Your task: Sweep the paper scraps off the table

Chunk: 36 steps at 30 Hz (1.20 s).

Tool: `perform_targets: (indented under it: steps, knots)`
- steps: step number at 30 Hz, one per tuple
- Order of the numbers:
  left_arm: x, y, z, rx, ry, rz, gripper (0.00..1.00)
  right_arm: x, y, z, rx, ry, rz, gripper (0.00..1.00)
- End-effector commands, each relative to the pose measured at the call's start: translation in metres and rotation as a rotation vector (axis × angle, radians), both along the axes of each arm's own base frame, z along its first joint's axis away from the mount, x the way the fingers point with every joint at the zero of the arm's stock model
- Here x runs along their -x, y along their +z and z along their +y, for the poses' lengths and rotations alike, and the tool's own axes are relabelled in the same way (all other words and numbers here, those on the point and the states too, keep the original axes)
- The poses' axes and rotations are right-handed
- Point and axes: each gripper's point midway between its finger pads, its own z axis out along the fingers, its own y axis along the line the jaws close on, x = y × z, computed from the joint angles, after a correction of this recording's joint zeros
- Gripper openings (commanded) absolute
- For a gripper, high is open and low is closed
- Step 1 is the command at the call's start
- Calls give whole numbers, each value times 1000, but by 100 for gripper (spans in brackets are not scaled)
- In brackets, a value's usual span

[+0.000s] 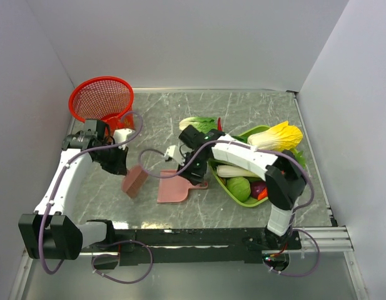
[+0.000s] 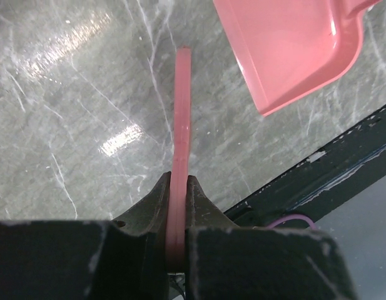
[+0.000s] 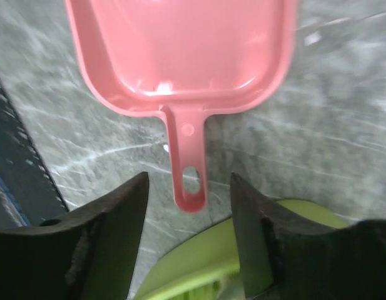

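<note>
The right gripper (image 3: 187, 181) has jaws apart; the dustpan handle (image 3: 183, 144) lies between them, pointing to 6 o'clock; the left gripper (image 2: 178, 187) pinches the brush (image 2: 182, 106).

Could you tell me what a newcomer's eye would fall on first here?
A pink dustpan lies flat at the centre, the open right gripper hanging over its handle. To its left, the left gripper is shut on a pink brush. A red mesh basket sits far left, and a lime tray of toy vegetables is on the right.
</note>
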Motion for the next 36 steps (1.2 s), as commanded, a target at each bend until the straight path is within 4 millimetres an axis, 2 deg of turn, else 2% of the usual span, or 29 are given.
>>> perform_targets:
  steps: [1, 3, 4, 6, 12, 16, 21, 26, 36]
  knots:
    - [-11, 24, -7, 81, 3, -47, 1, -27, 98, 26, -301, -130, -159, 65]
    - [-14, 30, -14, 126, -17, -53, 1, -43, 110, 17, -334, -264, -209, 72]
    - [-18, 32, -8, 137, 10, -58, 1, -48, 123, 16, -377, -296, -235, 74]
    - [-24, 34, -6, 176, 37, -65, 1, -53, 132, 12, -395, -360, -239, 75]
    - [-34, 31, -10, 301, 83, -3, 1, -59, 167, 7, -482, -407, -318, 76]
    - [-41, 27, -19, 425, 88, 72, 1, -72, 187, 1, -497, -416, -409, 86]
    - [-52, 16, -18, 451, 174, 147, 1, -83, 193, -6, -493, -431, -466, 87]
    - [-59, -6, -6, 381, 262, 189, 1, -82, 192, -12, -496, -427, -485, 87]
    - [-59, -14, -6, 388, 260, 227, 1, -86, 187, -9, -484, -412, -483, 87]
